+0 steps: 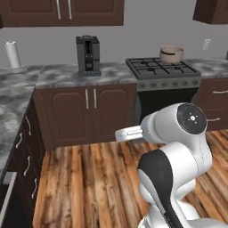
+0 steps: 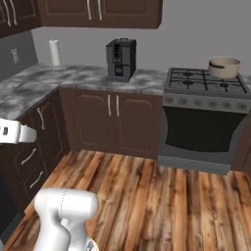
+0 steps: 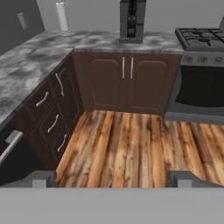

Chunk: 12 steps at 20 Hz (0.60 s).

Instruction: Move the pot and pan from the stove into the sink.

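you've got the gripper fingers wide apart over bare floor, holding nothing. pot sits on the stove back right; stove is cropped at the hand view's edge.

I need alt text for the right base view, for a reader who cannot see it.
A beige pot sits on the back right burner of a grey stove, across a wooden floor from the robot. A black coffee machine and paper towel roll stand on the marble counter.
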Motion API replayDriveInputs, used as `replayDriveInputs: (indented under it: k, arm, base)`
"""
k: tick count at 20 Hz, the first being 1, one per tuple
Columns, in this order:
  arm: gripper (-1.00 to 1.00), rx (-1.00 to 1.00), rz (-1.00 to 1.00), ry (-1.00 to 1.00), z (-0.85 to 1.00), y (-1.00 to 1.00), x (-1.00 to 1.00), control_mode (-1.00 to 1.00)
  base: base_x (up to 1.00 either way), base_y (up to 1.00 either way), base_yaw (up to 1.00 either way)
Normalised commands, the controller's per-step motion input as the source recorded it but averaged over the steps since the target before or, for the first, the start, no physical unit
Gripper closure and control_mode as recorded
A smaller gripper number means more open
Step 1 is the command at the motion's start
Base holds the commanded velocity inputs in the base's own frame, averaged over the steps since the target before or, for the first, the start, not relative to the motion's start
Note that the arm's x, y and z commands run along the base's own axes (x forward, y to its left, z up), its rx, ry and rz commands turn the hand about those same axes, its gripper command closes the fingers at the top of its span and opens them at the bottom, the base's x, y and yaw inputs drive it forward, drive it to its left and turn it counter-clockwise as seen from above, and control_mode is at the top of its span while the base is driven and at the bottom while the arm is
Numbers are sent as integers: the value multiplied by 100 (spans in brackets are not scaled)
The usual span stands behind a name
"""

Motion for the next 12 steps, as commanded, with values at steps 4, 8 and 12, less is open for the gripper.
replayDriveInputs:
  k: [4,8,12]
  arm:
    - [-100,0,0,0,0,0,0,100]
    - [-100,0,0,0,0,0,0,100]
    - [-100,0,0,0,0,0,0,100]
  base:
    - [76,0,-6]
    - [94,0,-5]
    - [100,7,-7]
